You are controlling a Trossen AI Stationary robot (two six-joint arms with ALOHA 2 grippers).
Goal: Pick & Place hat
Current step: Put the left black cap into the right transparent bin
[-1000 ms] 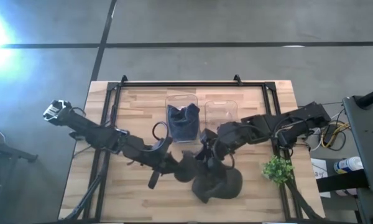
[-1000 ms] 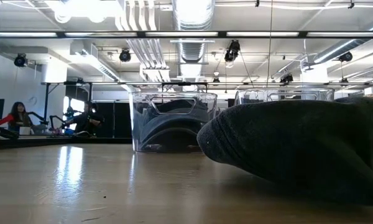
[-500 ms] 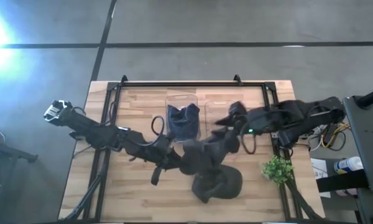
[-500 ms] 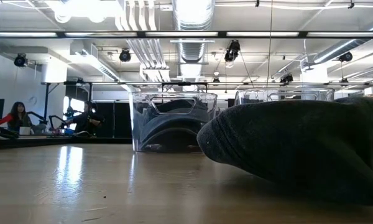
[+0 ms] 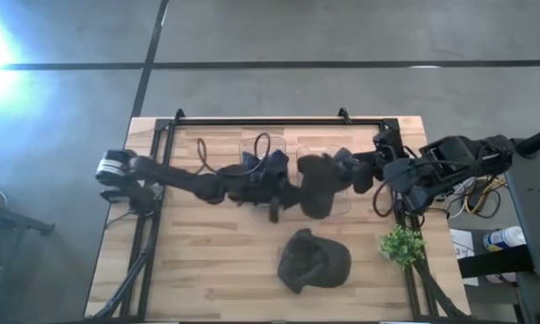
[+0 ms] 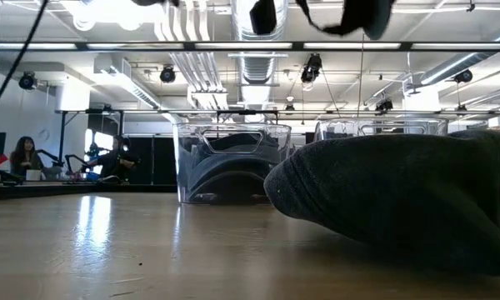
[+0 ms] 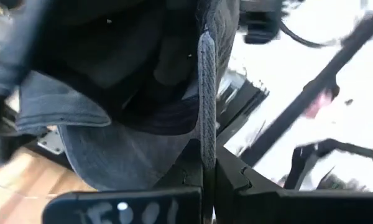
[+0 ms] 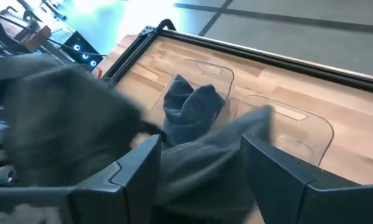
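Note:
A dark grey hat (image 5: pixel 317 187) hangs in the air over the right clear bin (image 5: pixel 335 151), carried by my left arm. Its lower part shows at the top of the low view, hat (image 6: pixel 346 17). My left gripper (image 5: pixel 279 196) reaches it from the table's left and is shut on it. My right gripper (image 5: pixel 344 171) comes from the right and is part open near the hat's other side. A second dark hat (image 5: pixel 315 261) lies on the table near its near edge, filling the right of the low view, second hat (image 6: pixel 400 200). The left clear bin (image 5: pixel 263 171) holds a dark blue hat. My left gripper (image 7: pixel 206 180) pinches a stitched edge band of the hat (image 7: pixel 206 124) between its two fingers; the band runs along them, and the hat's body spreads beyond, lifted clear of the table. My right gripper (image 8: pixel 199 168) has the grey cloth (image 8: pixel 205 152) at its two fingers (image 8: pixel 137 168), coming from the table's right. How many layers, if any, are between them cannot be told. The hat is off the table.
A small green plant (image 5: pixel 401 245) stands near the table's right edge. A black frame (image 5: pixel 261 120) runs along the far edge and down both sides. The two clear bins (image 6: pixel 229 162) stand side by side at the far middle. People sit in the room behind (image 6: pixel 21 154).
Both grippers have moved toward the far edge, the left one carrying the grey hat from just above the hat on the table over the right bin. The hat stayed in the left one on the way. The hat on the table has stayed put.

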